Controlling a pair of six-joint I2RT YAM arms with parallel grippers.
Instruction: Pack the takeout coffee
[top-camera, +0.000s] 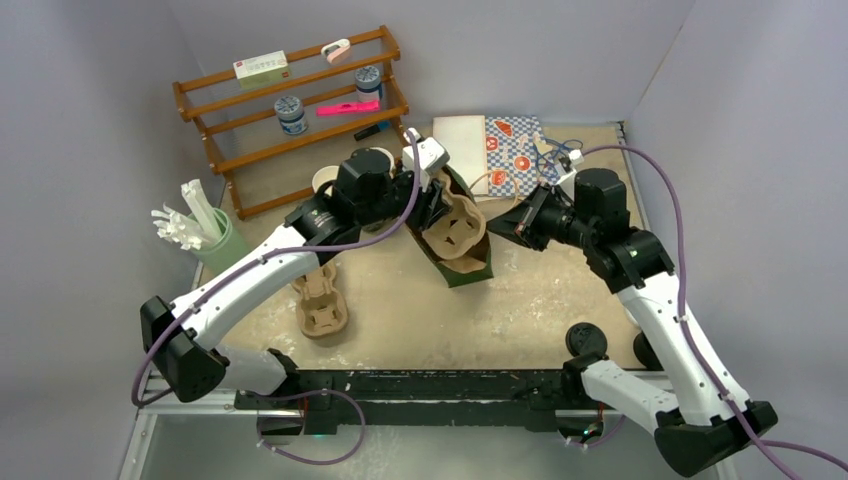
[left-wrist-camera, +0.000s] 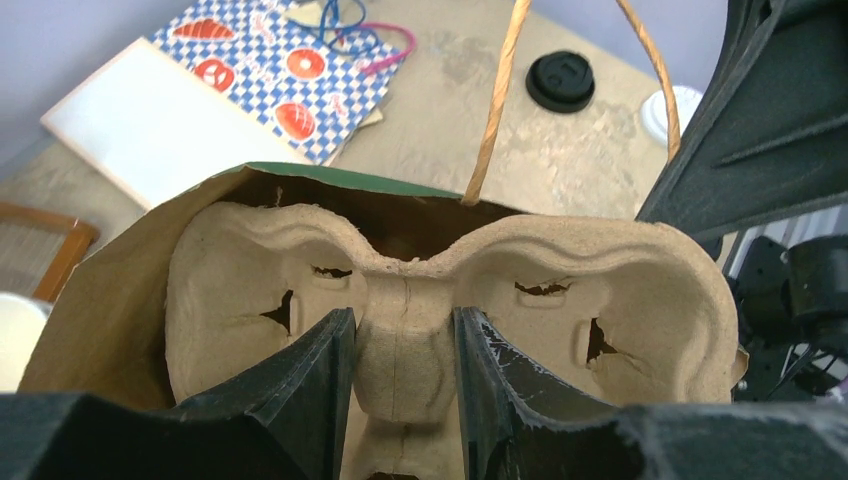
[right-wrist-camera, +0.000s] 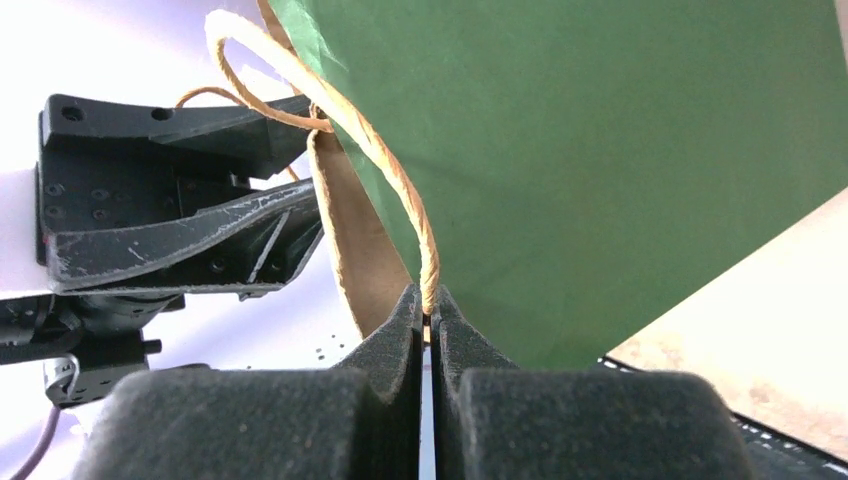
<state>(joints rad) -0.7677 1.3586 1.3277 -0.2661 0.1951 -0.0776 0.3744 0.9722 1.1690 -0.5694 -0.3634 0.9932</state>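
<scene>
Left wrist view: left gripper (left-wrist-camera: 403, 322) clamps the pulp carrier (left-wrist-camera: 620, 300) by its centre ridge inside the green bag (left-wrist-camera: 330, 178). Right gripper (right-wrist-camera: 425, 305) pinches the twine handle (right-wrist-camera: 400, 190). The takeout coffee (top-camera: 585, 338), probably one of the white cups, stands by the wooden rack, closest to the left arm.

Green bag (right-wrist-camera: 600, 150) with tan handle (right-wrist-camera: 400, 190), tan pulp carrier (left-wrist-camera: 420, 330), blue-checked pouch (left-wrist-camera: 280, 70).

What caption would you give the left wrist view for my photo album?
Left jaws clamp the middle ridge of a pulp cup carrier at the mouth of a paper bag.
</scene>
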